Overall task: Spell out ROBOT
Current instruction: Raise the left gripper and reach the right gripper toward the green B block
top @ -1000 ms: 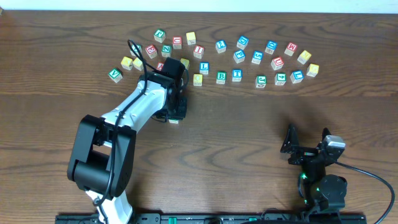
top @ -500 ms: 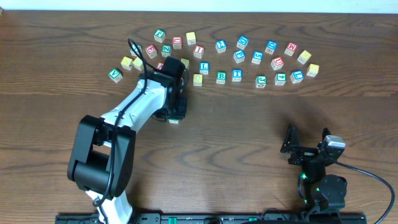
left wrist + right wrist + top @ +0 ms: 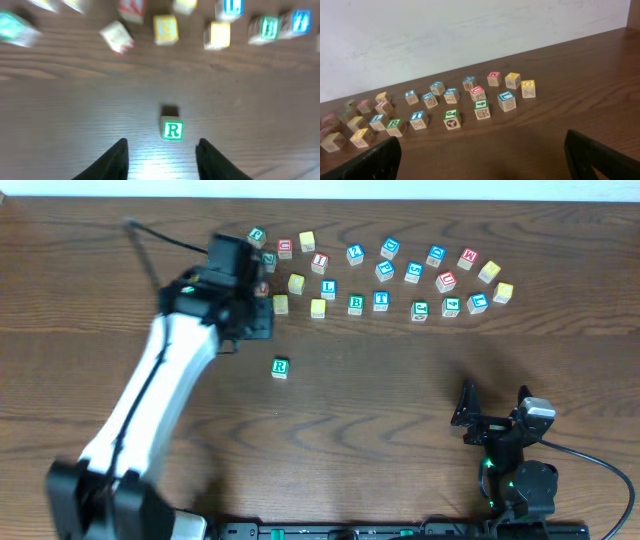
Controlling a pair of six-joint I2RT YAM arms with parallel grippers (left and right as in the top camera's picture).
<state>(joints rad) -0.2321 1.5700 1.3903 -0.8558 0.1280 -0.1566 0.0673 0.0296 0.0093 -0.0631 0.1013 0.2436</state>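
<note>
The left claw (image 3: 161,147) hangs above the bench (image 3: 400,380) with its two fingers (image 3: 114,160) spread well apart and nothing between them. From its own camera, the green R block (image 3: 280,367) lies flat on the wood just ahead of the gap, letter up. It touches neither finger and sits a little toward the right-hand one. From above, that block sits alone on open wood, clearly apart from the scatter of other letter blocks (image 3: 445,280) strung out along the far side of the bench. The left arm (image 3: 160,380) looks smeared in the overhead picture. Its claw end is up by the left end of that scatter, farther back than the R block. Among the far blocks a green B (image 3: 356,304) and a blue T (image 3: 381,300) stand side by side; many of the other letters are too small to read. The right claw (image 3: 481,137) is down at the near right corner of the bench, well away from all the blocks. Its fingers (image 3: 600,157) are wide apart at the two lower corners of its own picture, gripping nothing and facing the far scatter.
</note>
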